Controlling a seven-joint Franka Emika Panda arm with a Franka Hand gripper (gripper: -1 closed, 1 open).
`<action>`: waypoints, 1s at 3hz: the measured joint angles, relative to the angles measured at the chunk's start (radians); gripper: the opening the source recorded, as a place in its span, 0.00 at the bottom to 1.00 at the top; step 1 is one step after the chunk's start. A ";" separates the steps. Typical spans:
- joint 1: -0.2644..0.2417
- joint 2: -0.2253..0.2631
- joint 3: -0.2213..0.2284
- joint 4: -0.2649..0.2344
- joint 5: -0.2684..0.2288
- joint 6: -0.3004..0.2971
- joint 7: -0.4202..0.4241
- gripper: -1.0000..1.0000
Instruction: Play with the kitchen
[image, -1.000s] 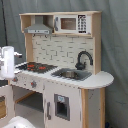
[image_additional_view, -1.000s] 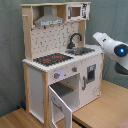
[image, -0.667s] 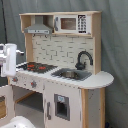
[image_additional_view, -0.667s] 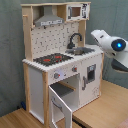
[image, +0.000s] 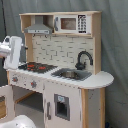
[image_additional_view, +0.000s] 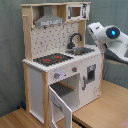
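Kitchen (image_additional_view: 60, 65) oven door (image_additional_view: 60, 106) hangs open | arm (image_additional_view: 107, 37) beside sink (image_additional_view: 82, 50) | finger state cannot be told | slow, clear approach advised.

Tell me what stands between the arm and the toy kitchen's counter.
Nothing visible does. In the second exterior view the arm hangs beside the sink end of the kitchen, with only open air between. The oven door hangs open lower down.

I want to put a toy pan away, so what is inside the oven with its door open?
In the second exterior view the oven door hangs open. The oven shows a bare white and grey interior with what looks like a shelf. The door covers the lower front corner, so that part cannot be seen.
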 joint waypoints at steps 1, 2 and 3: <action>-0.075 0.044 -0.008 0.070 0.065 0.002 0.003 1.00; -0.145 0.090 -0.010 0.131 0.121 0.002 0.015 1.00; -0.203 0.133 -0.005 0.174 0.175 0.002 0.031 1.00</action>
